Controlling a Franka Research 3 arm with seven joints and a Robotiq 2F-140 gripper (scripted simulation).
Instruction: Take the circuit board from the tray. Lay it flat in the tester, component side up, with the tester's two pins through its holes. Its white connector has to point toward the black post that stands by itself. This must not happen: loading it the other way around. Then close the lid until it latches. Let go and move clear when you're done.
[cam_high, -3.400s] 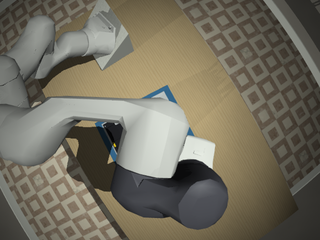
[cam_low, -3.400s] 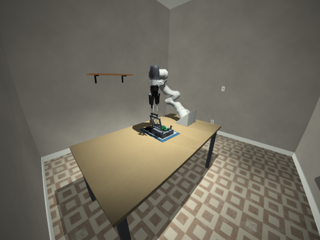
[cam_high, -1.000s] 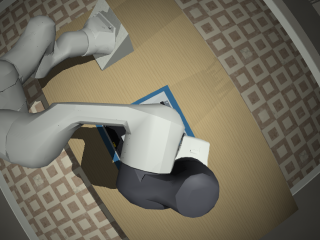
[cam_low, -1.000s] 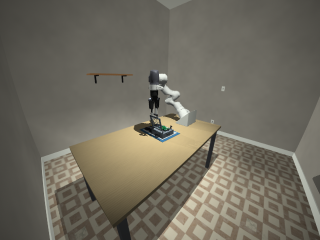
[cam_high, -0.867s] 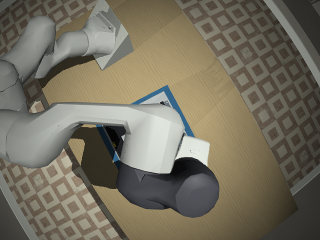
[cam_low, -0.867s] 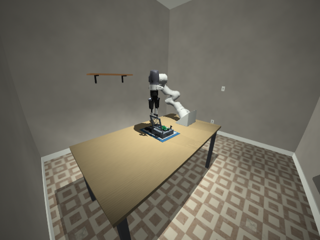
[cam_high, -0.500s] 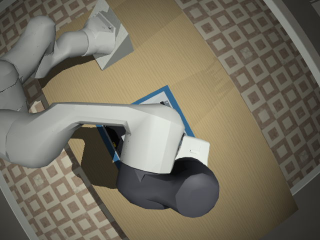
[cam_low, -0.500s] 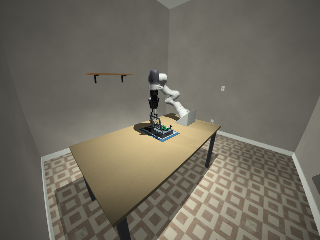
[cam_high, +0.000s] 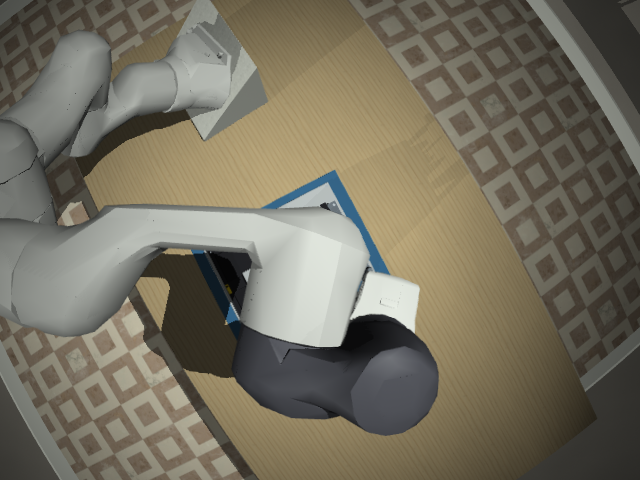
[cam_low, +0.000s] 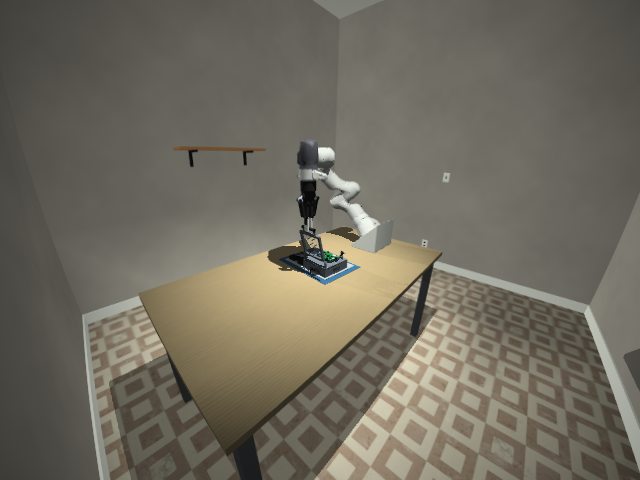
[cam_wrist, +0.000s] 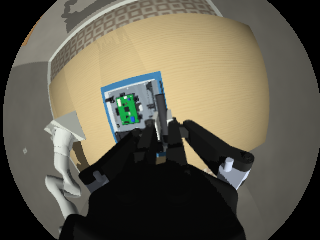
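Gripper (cam_low: 308, 228) (cam_wrist: 164, 117): fingers nearly together at raised lid (cam_low: 321, 250) (cam_wrist: 160, 106), clamped or not, cannot tell | 1 circuit board (cam_low: 327, 255) (cam_wrist: 128, 109): green, component side up in tester (cam_low: 333, 267) (cam_wrist: 143, 91), seemingly flat | Lid: 1, open

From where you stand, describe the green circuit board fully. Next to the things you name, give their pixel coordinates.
The circuit board (cam_low: 327, 255) (cam_wrist: 127, 109) is a flat green rectangle with small parts on its upward face: white pieces, a dark square near the middle and a blue block by one end. It lies in the grey tester (cam_low: 330, 267) (cam_wrist: 142, 95), under no lid, since that stands raised. The pincer doesn't hold it. Whether the pins pass through its holes, I can't tell.
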